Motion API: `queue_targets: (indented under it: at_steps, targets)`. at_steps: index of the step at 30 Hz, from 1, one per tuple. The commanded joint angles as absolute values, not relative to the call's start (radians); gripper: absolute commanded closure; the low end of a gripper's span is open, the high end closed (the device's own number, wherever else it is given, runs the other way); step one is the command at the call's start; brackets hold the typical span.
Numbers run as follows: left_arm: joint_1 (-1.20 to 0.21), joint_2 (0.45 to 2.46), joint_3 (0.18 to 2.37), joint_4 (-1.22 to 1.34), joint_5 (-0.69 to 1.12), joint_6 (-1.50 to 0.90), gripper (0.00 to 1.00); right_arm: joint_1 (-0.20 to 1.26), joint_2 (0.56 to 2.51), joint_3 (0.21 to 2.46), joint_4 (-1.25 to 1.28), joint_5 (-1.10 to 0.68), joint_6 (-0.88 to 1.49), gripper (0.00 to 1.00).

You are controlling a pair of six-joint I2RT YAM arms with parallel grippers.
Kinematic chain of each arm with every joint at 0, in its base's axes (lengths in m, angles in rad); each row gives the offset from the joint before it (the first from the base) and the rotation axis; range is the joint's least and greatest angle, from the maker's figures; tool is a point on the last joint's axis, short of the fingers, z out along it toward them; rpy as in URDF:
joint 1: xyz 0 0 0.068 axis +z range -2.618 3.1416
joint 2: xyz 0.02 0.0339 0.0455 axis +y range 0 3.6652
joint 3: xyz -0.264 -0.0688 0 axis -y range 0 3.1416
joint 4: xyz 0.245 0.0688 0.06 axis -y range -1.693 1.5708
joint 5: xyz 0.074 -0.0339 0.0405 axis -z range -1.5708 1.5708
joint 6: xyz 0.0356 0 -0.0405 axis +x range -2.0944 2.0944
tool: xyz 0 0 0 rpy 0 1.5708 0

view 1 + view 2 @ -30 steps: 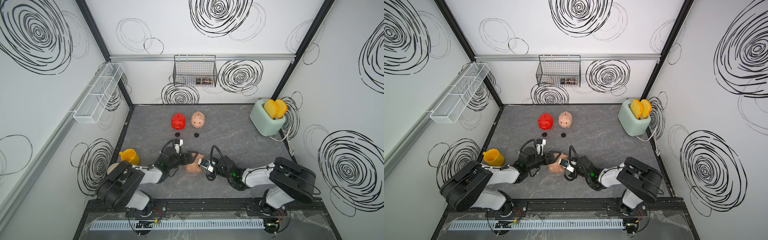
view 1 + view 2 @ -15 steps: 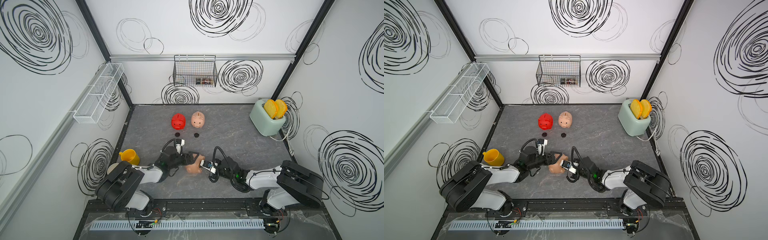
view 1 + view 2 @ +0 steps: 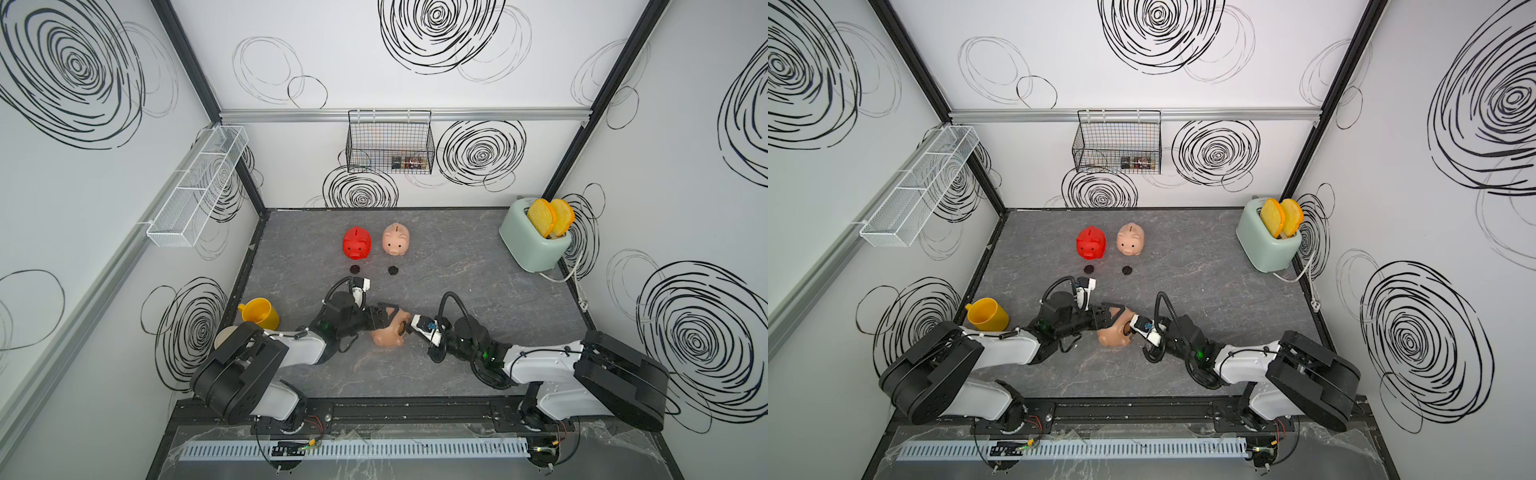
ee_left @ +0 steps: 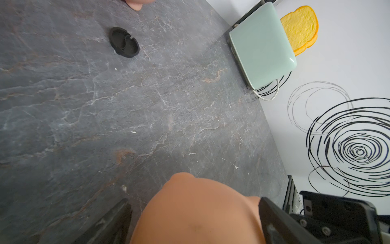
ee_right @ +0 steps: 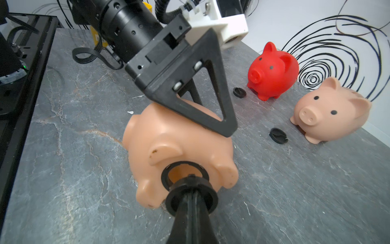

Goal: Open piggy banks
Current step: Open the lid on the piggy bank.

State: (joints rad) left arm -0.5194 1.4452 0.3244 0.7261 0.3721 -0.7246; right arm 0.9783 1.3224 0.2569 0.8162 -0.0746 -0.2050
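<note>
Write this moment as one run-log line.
left gripper: grips peach-tan plastic piggy bank | right gripper: shut on round black plug, outside belly hole

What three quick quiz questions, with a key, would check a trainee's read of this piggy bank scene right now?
1. True or false: the glossy red plastic piggy bank lies on its side.
2. The right gripper is shut on: A) a round black plug B) a yellow mug C) a toast slice.
3. Which gripper clamps the peach-tan plastic piggy bank?
Key: 1 false, it stands upright. 2 A. 3 the left gripper.
</note>
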Motion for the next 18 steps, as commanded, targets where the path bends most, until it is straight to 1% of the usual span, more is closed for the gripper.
queue_targets:
  at_steps: [1,5,9,15,18]
  targets:
    - [-0.529,1.474,0.302,0.526,0.304,-0.67,0.04,0.97,1.263,0.257,0.753,-0.057,-0.08,1.0]
    - [-0.535,1.467,0.305,0.512,0.293,-0.672,0.04,0.968,1.192,0.292,0.581,-0.053,0.033,1.0]
    - [-0.541,1.453,0.305,0.492,0.274,-0.672,0.04,0.966,1.144,0.352,0.348,0.034,0.17,1.0]
    - [-0.55,1.431,0.315,0.46,0.259,-0.67,0.04,0.912,1.15,0.515,-0.049,0.065,0.331,1.0]
    - [-0.557,1.424,0.322,0.444,0.251,-0.67,0.04,0.884,1.176,0.616,-0.28,0.169,0.509,1.0]
